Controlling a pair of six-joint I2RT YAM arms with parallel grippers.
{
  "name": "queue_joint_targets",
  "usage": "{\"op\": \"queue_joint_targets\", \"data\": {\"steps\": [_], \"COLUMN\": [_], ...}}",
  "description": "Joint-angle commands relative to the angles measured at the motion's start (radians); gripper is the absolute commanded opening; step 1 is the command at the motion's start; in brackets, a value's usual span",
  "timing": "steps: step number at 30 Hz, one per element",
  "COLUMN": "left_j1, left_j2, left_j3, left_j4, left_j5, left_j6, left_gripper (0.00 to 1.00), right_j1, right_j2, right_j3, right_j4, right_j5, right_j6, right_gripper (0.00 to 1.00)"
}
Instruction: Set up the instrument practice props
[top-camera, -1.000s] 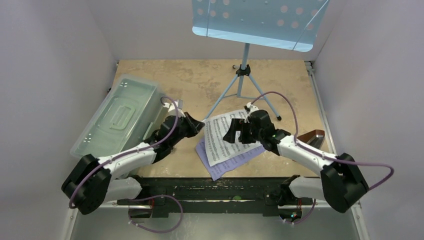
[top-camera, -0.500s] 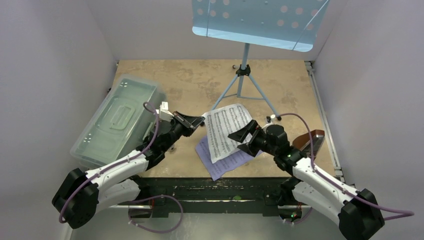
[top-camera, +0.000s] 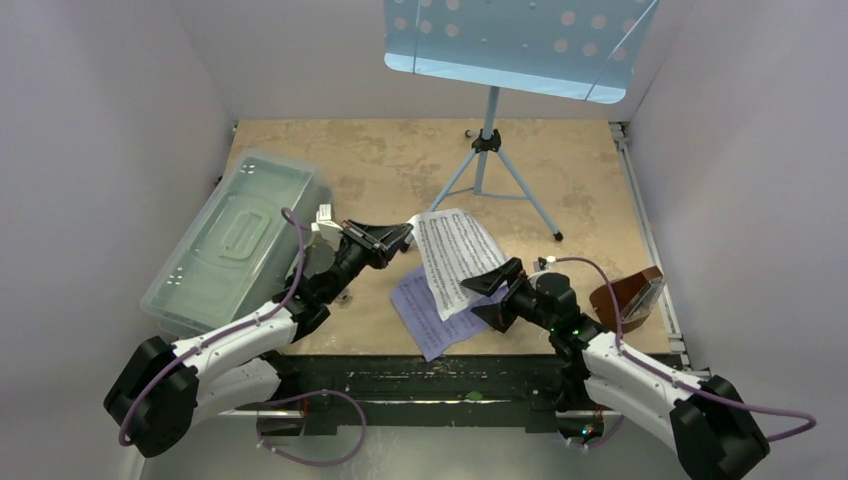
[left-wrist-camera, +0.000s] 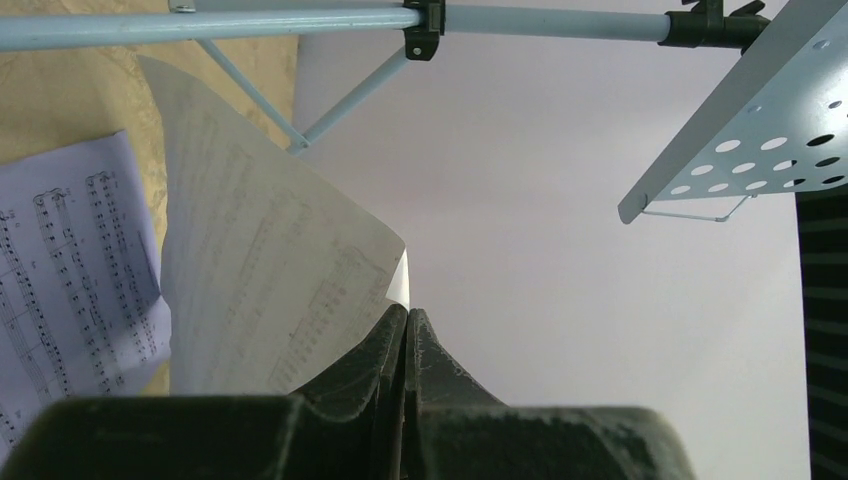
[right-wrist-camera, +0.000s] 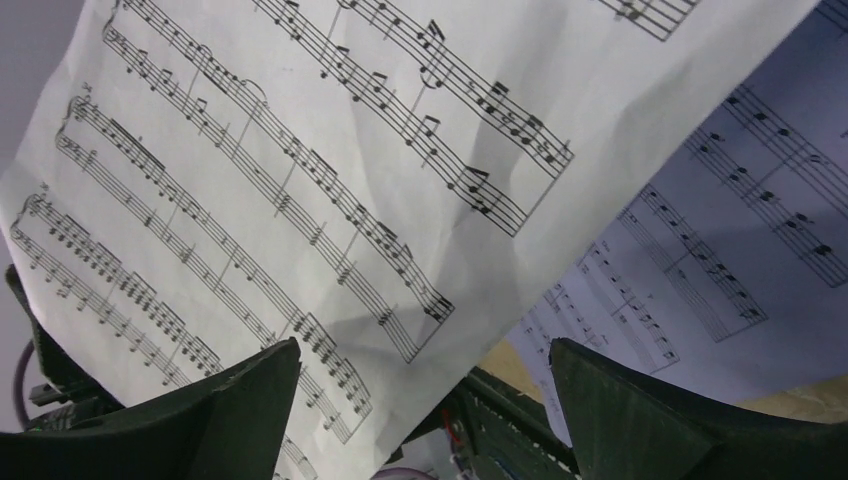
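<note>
Clear lidded box (top-camera: 235, 240): lying on the bench (top-camera: 400, 160), well to the left of the music stand (top-camera: 489, 110) and nearer the arm bases than its tripod feet.

Left gripper (top-camera: 404, 233): left of the music stand's tripod and on the near side of it. The jaws are pinched together on the upper left corner of the white page (top-camera: 455, 260). The left wrist view shows the fingertips (left-wrist-camera: 408, 312) pressed flat, with the paper's corner caught between them.

Lilac page (top-camera: 425, 315): flat on the bench, in front of the music stand and slightly to its left. It is partly covered by the white page.

White page: in front of the music stand's tripod, raised at the pinched corner and tilted. Its printed staves face the right wrist camera (right-wrist-camera: 300, 200).

Right gripper (top-camera: 487, 297): directly in front of the music stand, near the bench's front edge. The jaws are spread wide and hold nothing. They sit at the white page's lower right edge, and I cannot tell whether they touch it.

Music stand: upright at the back of the bench, with its perforated light-blue desk at the top.

Metronome (top-camera: 628, 292): right of the music stand and nearer the arms, by the bench's right edge. I cannot tell whether it stands upright.
</note>
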Motion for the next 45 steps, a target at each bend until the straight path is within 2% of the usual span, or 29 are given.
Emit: {"op": "queue_joint_targets", "data": {"steps": [1,7,10,13,16,23,28,31,36,41,42,44,45], "left_j1": [-0.001,-0.002,-0.002,-0.001,-0.002,-0.002,-0.001,-0.001,-0.002,-0.001,-0.001,-0.001,0.0], "left_j2": [-0.017,-0.068,-0.104,-0.138,-0.153,-0.154,-0.143,-0.137,-0.144,-0.172,-0.185,-0.22,-0.238], "left_j3": [-0.011,-0.024,-0.047,-0.066,-0.068,-0.076,-0.078,-0.08,-0.094,-0.099,-0.099,-0.107,-0.12], "left_j4": [0.073,0.026,0.013,-0.007,-0.011,0.001,0.043,0.056,0.055,-0.009,-0.059,-0.182,-0.215], "left_j5": [0.027,0.001,-0.014,-0.038,-0.044,-0.031,-0.007,0.008,0.011,0.019,0.011,-0.009,-0.021], "left_j6": [-0.041,-0.011,-0.013,-0.012,0.003,0.0,0.007,0.01,0.03,0.159,0.18,0.194,0.201], "left_gripper": [0.0,0.0,0.0,0.0,0.0,0.0,0.0,0.0,0.0,0.0,0.0,0.15,0.29], "right_j1": [-0.007,-0.007,-0.007,-0.009,-0.012,-0.018,-0.018,-0.018,-0.017,-0.018,-0.018,-0.018,-0.018], "right_j2": [0.071,0.191,0.219,0.226,0.22,0.198,0.24,0.29,0.303,0.182,0.148,0.076,0.036], "right_j3": [0.037,0.078,0.068,0.075,0.105,0.146,0.182,0.177,0.153,0.205,0.224,0.264,0.285], "right_j4": [0.245,0.365,0.431,0.475,0.464,0.402,0.364,0.411,0.47,0.317,0.267,0.173,0.124], "right_j5": [-0.008,-0.025,-0.02,0.013,0.04,0.126,0.153,0.14,0.148,0.179,0.188,0.205,0.215], "right_j6": [0.087,0.105,0.121,0.11,0.064,0.011,-0.018,-0.009,-0.017,-0.167,-0.209,-0.31,-0.378], "right_gripper": [0.99,0.98,0.94,0.86,0.82,0.61,0.59,0.56,0.28,0.0,0.0,0.0,0.0]}}
